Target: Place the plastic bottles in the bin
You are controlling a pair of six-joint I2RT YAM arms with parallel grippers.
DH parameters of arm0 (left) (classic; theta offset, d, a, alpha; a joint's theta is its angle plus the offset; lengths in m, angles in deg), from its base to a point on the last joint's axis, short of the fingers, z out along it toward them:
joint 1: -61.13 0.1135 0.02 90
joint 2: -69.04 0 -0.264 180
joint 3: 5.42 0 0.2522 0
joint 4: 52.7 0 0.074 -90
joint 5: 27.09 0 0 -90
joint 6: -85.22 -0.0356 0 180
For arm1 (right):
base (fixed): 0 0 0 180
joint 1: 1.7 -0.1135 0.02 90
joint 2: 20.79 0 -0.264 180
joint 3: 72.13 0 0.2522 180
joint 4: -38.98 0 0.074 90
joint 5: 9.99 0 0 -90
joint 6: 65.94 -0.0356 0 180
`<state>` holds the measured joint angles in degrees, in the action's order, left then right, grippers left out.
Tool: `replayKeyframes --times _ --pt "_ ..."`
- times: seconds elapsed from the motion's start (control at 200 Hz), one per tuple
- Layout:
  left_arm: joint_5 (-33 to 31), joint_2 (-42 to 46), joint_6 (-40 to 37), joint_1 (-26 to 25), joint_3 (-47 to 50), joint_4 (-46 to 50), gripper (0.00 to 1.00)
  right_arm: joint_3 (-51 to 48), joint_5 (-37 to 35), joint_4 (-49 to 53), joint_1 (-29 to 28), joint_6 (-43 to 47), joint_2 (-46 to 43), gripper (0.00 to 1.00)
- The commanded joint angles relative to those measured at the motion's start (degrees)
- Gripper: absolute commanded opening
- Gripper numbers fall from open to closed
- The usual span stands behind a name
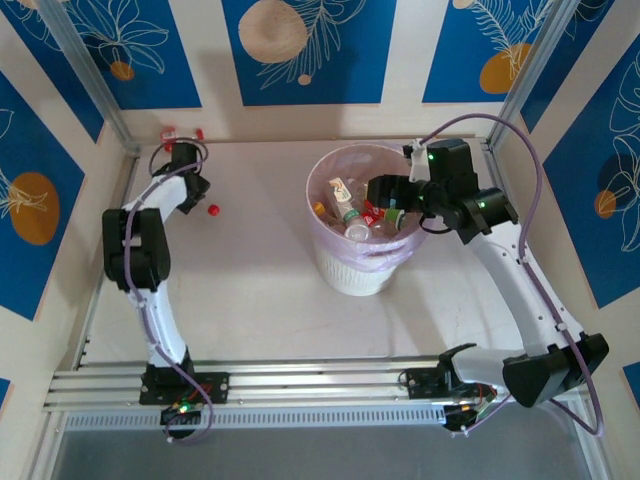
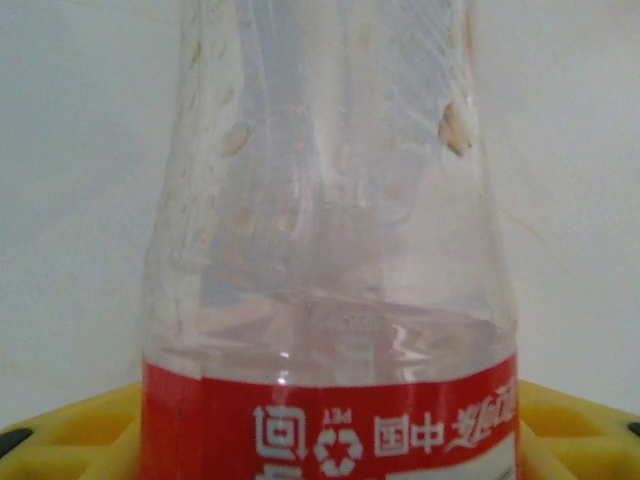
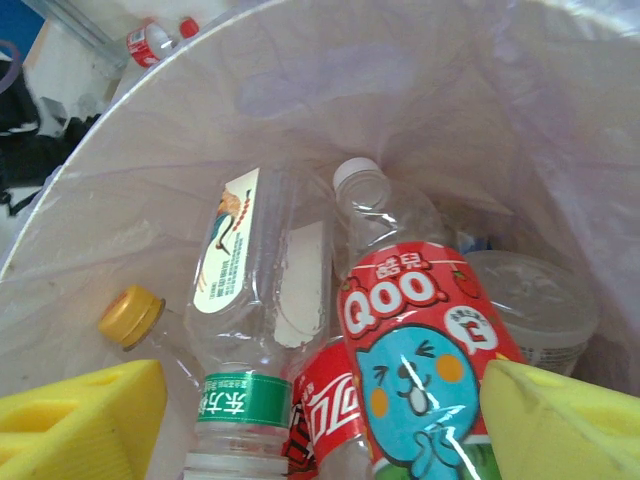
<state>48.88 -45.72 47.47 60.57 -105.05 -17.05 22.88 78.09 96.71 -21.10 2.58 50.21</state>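
Clear red-labelled bottle (image 2: 330, 250) between left fingers (image 2: 80, 435) (yellow pads).

table (image 1: 250, 290): white | walls (image 1: 300, 50): blue leaf panels | rail (image 1: 300, 385): aluminium

White ribbed bin (image 1: 352, 272) with a pink see-through liner, and look at the colours: the Qoo bottle (image 3: 425, 370) in red with a blue cartoon face, a clear bottle (image 3: 245, 330) banded green, a yellow cap (image 3: 130, 315). Left claw (image 2: 330, 450) is yellow, the red-labelled bottle (image 2: 330, 300) clear with white print. Tiny red cap (image 1: 213, 210), pale surface (image 1: 260, 290), blue walls (image 1: 300, 50) with cream leaves and orange spots.
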Motion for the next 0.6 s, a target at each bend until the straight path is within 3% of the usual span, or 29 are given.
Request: replayKeyframes --times 0.0,0.1,0.27,0.38,0.595 --pt "4.60 8.60 -10.25 -4.40 4.59 -6.98 0.49 2.92 2.19 0.54 0.37 -0.36 -1.19 0.83" --pt "7.03 15.11 -13.62 -7.87 10.24 -7.23 0.46 6.14 4.41 0.68 -0.13 -0.95 0.53 0.83" --pt "19.95 26.32 -16.54 -9.28 23.40 -15.43 0.36 10.79 4.37 -0.47 -4.22 -1.89 2.95 0.82" --pt "24.42 32.44 -18.96 -9.98 28.47 -15.16 0.35 13.12 4.75 -2.92 -8.42 -2.55 4.81 0.82" --pt "40.49 41.11 -26.58 -10.24 36.72 -25.12 0.30 22.15 6.50 -6.67 -18.18 -2.29 12.87 0.82"
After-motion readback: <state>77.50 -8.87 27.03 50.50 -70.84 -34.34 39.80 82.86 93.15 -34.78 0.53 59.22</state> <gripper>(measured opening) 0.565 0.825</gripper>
